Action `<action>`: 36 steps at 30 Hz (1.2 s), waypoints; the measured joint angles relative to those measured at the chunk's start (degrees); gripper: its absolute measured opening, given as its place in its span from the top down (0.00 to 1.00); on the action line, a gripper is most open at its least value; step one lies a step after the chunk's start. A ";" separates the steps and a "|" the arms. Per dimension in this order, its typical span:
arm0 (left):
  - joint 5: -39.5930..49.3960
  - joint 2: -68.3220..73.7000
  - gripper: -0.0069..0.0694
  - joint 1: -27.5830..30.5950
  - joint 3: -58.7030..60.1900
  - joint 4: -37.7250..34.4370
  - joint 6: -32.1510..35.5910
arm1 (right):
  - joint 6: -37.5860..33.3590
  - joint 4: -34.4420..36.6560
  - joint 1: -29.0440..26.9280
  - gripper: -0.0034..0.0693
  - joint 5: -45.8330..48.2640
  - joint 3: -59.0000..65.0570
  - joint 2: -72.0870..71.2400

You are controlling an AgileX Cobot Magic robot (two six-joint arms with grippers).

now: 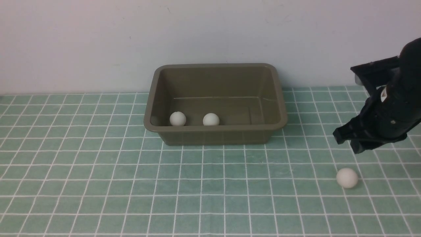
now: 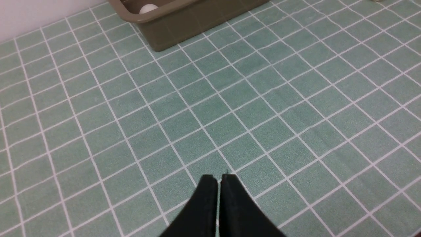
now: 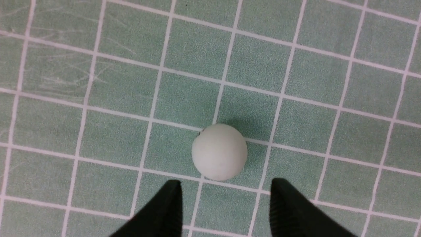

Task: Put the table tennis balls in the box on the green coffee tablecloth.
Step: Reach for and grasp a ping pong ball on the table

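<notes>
Step in hand, as I judged it: pick up the last loose ball. My right pincer hung open above the third ball. That ball sat on the green coffee tablecloth, well to the right of the box and nearer me. In the right wrist view it lay just ahead of the gap between the fingers, not between them. To do it well I'd shift until the ball centred in the gap, drop straight down and close slowly. A light round ball would likely squirt away if one finger touched first. My left pincer was closed on nothing, high over bare cloth, out of the way. The box held two: first boxed ball and second boxed ball, on the floor by the near wall, side by side but apart.
</notes>
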 joint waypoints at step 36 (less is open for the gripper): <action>0.04 0.00 0.91 0.00 0.00 -3.33 0.11 | 0.58 -4.75 -0.12 0.46 -2.98 -1.48 18.33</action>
